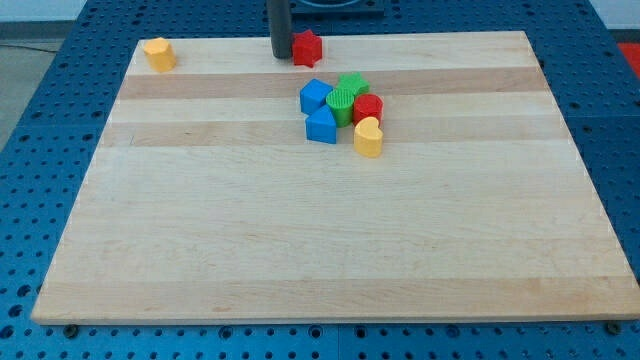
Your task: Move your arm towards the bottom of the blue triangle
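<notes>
The blue triangle block (pixel 321 126) sits in a cluster near the board's top middle. Touching or close around it are a blue cube (pixel 315 96), a green star (pixel 353 84), a green round block (pixel 341 103), a red cylinder (pixel 368 108) and a yellow heart block (pixel 368 137). My tip (pixel 281 56) is at the view's top, just left of a red star block (pixel 307 47). The tip stands above and to the left of the blue triangle, well apart from it.
A yellow block (pixel 158 53) lies at the board's top left corner. The wooden board (pixel 300 240) rests on a blue perforated table (pixel 30 180).
</notes>
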{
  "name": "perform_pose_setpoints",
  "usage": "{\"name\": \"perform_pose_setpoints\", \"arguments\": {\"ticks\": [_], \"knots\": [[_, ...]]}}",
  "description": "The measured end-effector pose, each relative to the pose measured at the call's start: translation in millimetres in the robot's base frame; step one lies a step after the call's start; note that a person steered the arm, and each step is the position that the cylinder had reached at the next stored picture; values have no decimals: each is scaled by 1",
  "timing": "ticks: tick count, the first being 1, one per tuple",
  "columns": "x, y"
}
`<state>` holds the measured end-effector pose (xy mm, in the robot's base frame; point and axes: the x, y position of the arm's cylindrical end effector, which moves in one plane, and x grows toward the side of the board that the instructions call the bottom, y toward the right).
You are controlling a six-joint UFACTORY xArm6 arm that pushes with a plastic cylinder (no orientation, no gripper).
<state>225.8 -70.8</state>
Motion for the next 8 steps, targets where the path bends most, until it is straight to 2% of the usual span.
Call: {"name": "perform_pose_setpoints", "arguments": {"ticks": [3,4,5,6,7,8], "knots": [[0,12],[3,1],[43,-35],[110,-53],[181,-50],[224,-18]]}}
